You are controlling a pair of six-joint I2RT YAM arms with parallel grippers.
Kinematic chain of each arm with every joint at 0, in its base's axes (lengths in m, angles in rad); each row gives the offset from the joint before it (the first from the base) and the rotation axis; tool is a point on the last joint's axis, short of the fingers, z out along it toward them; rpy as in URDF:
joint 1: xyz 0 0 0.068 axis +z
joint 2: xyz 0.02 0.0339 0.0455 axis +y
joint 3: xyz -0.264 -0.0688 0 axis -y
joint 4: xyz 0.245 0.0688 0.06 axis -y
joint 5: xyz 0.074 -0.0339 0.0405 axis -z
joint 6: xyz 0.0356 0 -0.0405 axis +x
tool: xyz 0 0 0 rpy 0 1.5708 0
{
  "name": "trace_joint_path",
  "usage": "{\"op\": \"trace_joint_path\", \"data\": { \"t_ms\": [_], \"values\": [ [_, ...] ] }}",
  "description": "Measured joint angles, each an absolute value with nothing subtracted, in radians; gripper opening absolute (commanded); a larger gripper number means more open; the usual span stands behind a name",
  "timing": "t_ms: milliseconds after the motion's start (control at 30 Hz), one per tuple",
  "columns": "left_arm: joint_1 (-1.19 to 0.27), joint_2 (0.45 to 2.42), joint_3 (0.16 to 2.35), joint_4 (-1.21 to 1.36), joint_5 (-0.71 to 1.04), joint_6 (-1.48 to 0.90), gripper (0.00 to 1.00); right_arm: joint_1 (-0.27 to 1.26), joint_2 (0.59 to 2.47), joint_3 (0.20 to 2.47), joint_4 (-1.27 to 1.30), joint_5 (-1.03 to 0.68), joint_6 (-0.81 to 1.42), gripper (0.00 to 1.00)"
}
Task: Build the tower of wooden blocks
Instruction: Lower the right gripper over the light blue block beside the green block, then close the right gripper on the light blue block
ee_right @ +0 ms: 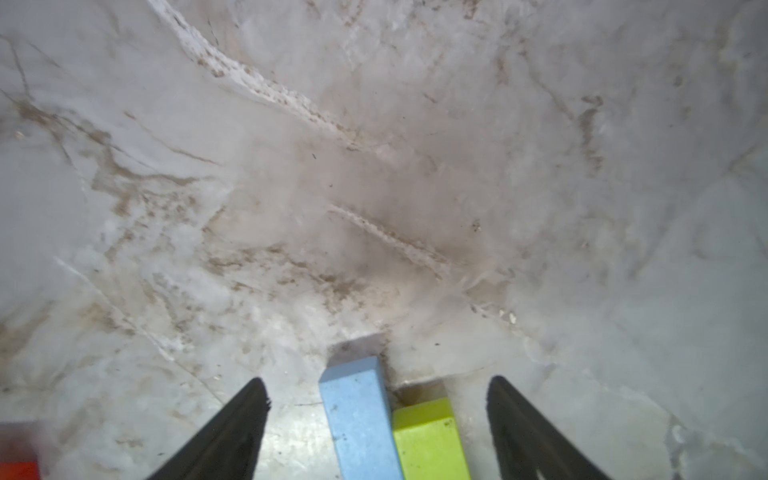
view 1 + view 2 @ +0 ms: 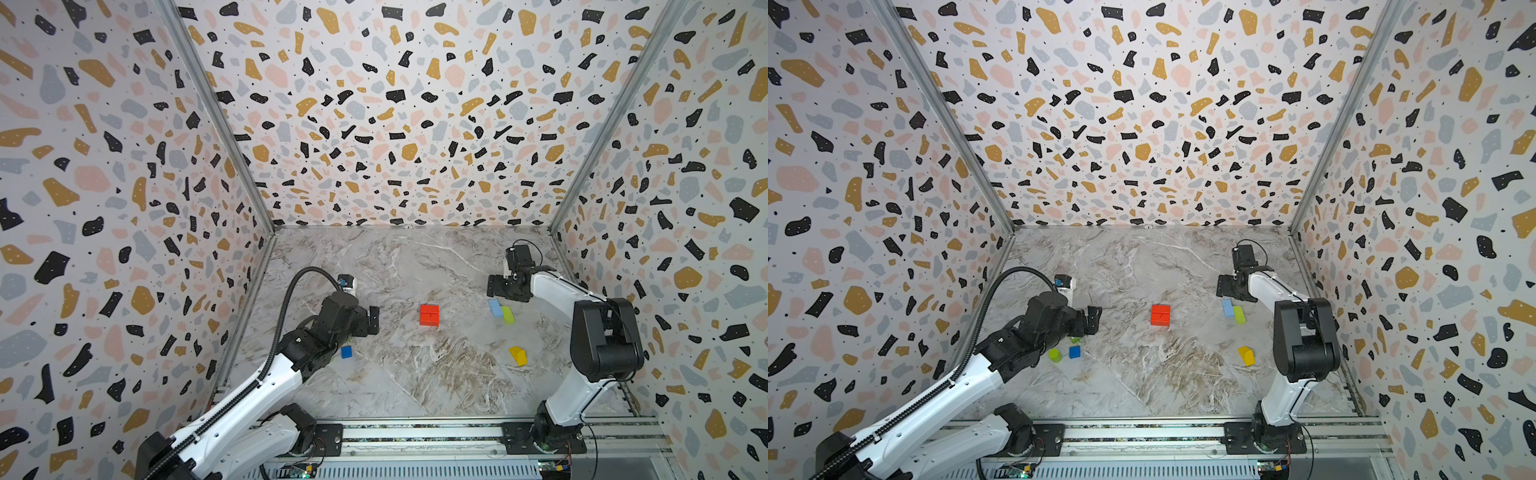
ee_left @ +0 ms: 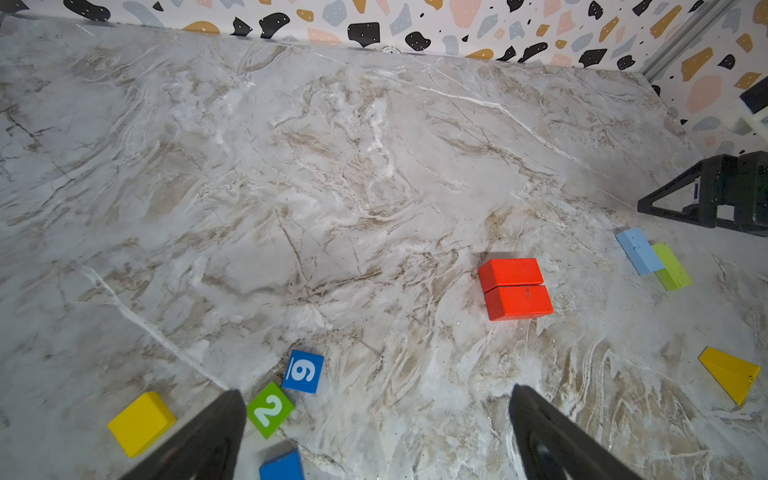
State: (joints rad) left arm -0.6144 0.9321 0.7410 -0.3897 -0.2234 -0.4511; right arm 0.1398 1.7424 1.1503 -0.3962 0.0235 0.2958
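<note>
- Blocks are lying loose on the marble table [image 2: 415, 266].
- Two red slabs [image 2: 429, 314] are sitting side by side, touching, around the middle.
- At the far right, the right gripper [image 1: 377, 379] is hanging low, jaws standing apart. A light blue bar [image 1: 357, 419] and a lime bar [image 1: 428, 440] are lying pressed together between them, with neither bar being touched.
- On the left, the left gripper [image 3: 376, 390] is hovering with jaws spread wide, gripping nothing.
- Near-left by that arm, a blue 9 cube [image 3: 303, 371], green 2 cube [image 3: 270, 409] and yellow cube [image 3: 141, 422] are clustering.
- A yellow wedge [image 2: 518, 355] is lying alone, near right.
</note>
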Motion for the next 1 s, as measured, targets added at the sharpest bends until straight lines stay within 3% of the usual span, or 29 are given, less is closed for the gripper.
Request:
{"op": "trace_joint_path", "data": {
  "t_ms": [133, 433, 833, 1000],
  "values": [
    [-0.614, 0.933, 0.741, -0.390, -0.226, -0.451, 1.00, 0.167, 1.742, 1.150, -0.420, 0.031, 0.271, 0.50],
    [-0.614, 0.940, 0.741, -0.390, -0.226, -0.450, 1.00, 0.189, 1.769, 1.151, -0.445, 0.035, 0.241, 0.57],
    [-0.614, 0.945, 0.741, -0.390, -0.228, -0.447, 1.00, 0.189, 1.838, 1.174, -0.461, 0.028, 0.222, 0.56],
    [-0.614, 0.945, 0.741, -0.390, -0.228, -0.445, 1.00, 0.189, 1.854, 1.181, -0.462, 0.020, 0.217, 0.50]
  ]
}}
